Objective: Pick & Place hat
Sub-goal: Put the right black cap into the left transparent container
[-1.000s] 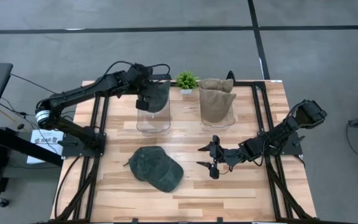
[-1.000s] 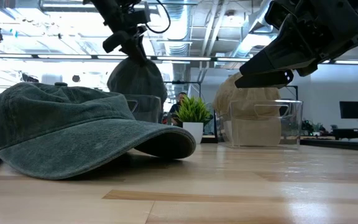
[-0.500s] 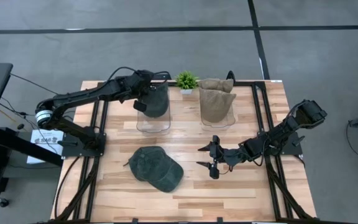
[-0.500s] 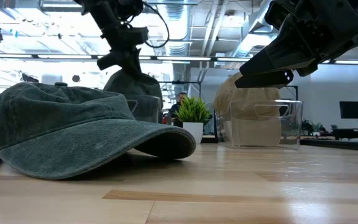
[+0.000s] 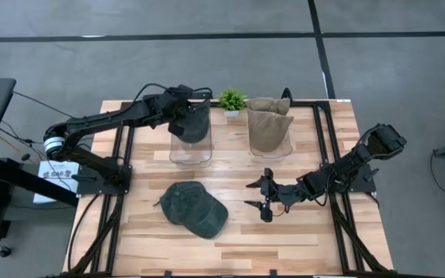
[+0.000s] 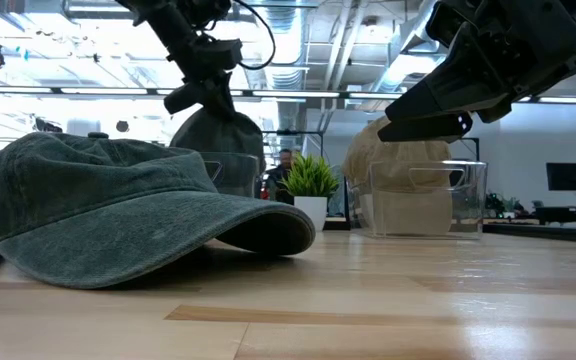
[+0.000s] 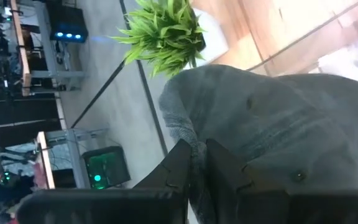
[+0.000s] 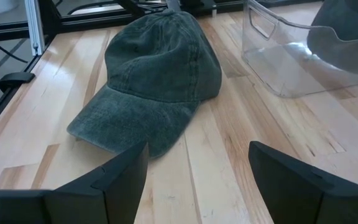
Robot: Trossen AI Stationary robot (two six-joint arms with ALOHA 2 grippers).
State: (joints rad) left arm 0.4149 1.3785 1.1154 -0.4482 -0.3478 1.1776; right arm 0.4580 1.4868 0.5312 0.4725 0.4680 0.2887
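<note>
My left gripper (image 5: pixel 178 123) is shut on a dark green hat (image 5: pixel 196 122) above the left clear bin (image 5: pixel 190 152) at the far side of the table. The low view shows this hat (image 6: pixel 218 135) under the gripper (image 6: pixel 194 92). A second dark green hat (image 5: pixel 194 208) lies brim down on the wood near the table's middle. My right gripper (image 5: pixel 259 198) hovers open to that hat's right. In the right wrist view the hat (image 8: pixel 154 74) lies ahead of the open fingers (image 8: pixel 197 163). A tan hat (image 5: pixel 270 123) sits in the right clear bin. My left gripper pinches a bunched fold of the hat's edge (image 7: pixel 190 132) between its two fingers, coming slanting from above and from the table's left. The hat hangs below the fingers as a slack bundle, clear of the table. Its lower part (image 6: pixel 223 160) reaches down to the bin's top.
A small potted plant (image 5: pixel 232 100) stands between the two bins at the far edge. Black frame rails (image 5: pixel 122 154) run along the table's left and right sides. Bare wood lies in front of the bins and along the near edge.
My left gripper has come down with the held hat toward the left bin and stayed shut on it. The hat now hangs lower, its bottom at the bin's top. The hat on the table has kept still.
</note>
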